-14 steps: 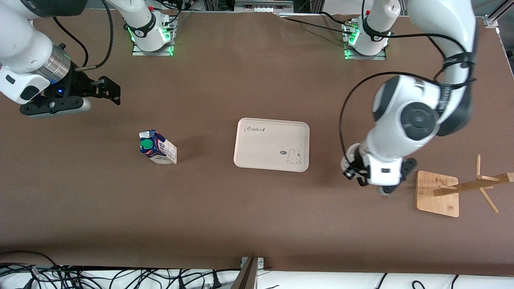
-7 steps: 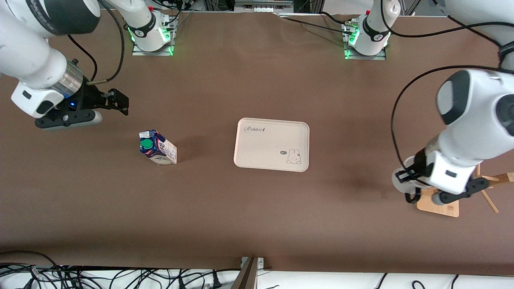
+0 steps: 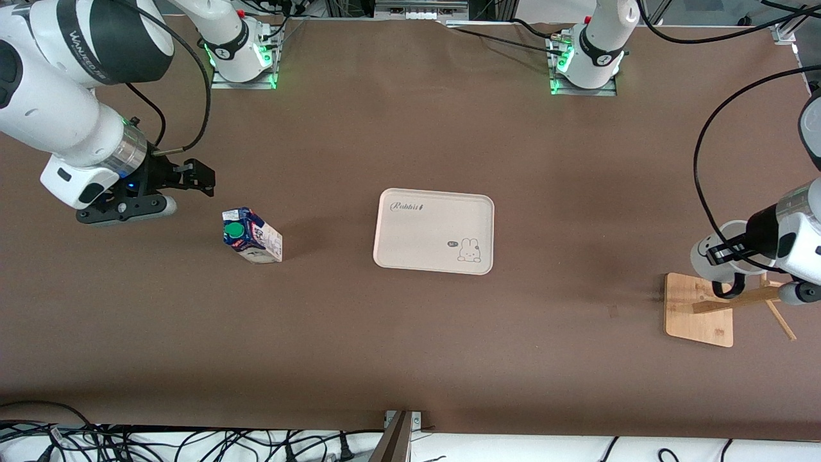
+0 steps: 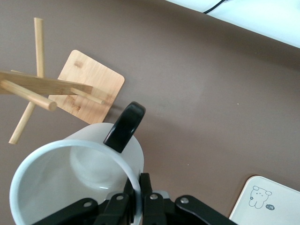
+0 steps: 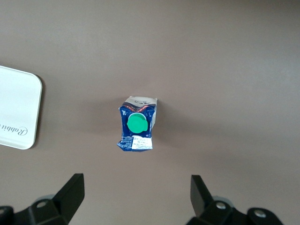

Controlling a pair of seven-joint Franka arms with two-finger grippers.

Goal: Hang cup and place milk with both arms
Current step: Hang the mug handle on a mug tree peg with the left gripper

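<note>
The white cup [image 3: 705, 256] with a black loop handle is held in the air by my left gripper [image 3: 726, 252], which is shut on its rim. The cup hangs over the edge of the wooden rack's base [image 3: 698, 309]. In the left wrist view the cup [image 4: 70, 183] is pinched at its wall by the gripper [image 4: 138, 187], with its handle toward the rack's pegs [image 4: 44, 89]. The milk carton [image 3: 251, 235] stands upright on the table. My right gripper [image 3: 200, 178] is open and empty in the air beside the carton. The right wrist view shows the carton [image 5: 137, 129] past the gripper [image 5: 136, 192].
A cream tray [image 3: 434, 212] with a rabbit print lies at the table's middle; its corner shows in the left wrist view [image 4: 262, 201] and the right wrist view [image 5: 16, 112]. The rack's post and pegs [image 3: 763, 295] lean toward the left arm's end. Cables lie along the table's near edge.
My left arm has carried the cup from beside the tray to over the rack's base. My right gripper has come down closer to the milk carton.
</note>
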